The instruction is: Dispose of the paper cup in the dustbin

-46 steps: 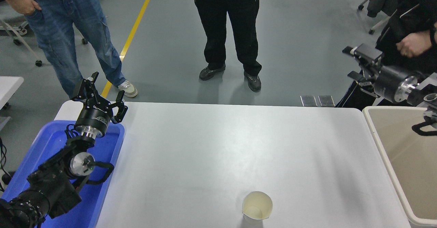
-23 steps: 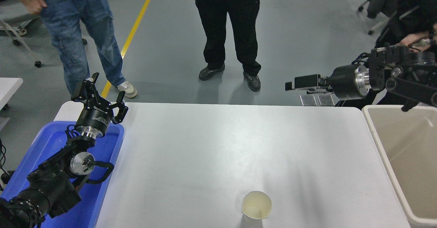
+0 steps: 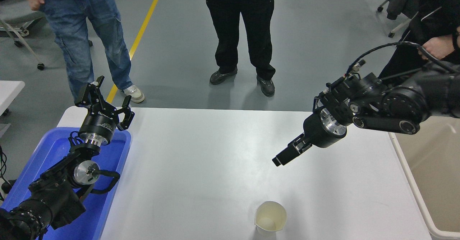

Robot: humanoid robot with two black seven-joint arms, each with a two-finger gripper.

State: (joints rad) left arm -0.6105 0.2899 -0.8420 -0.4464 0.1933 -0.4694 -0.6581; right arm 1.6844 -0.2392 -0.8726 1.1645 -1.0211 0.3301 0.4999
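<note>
The cup (image 3: 270, 216) stands upright at the table's (image 3: 215, 161) near edge, untouched. The right gripper (image 3: 282, 158) hangs above and beyond it; whether it is open, I cannot tell. It should descend straight, straddle the rim, squeeze gently, then carry right to the bin (image 3: 413, 186). The left gripper (image 3: 104, 105) is parked, fingers spread, over the blue tray (image 3: 57, 150).

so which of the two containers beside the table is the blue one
The blue tray at the table's left edge, under the parked left arm; the dustbin at the right is beige.

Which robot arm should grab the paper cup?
The right one, probably. The right gripper hangs over the table, pointing down toward the upright paper cup, and the dustbin is on its side. The left gripper sits far away, above the blue tray.
</note>
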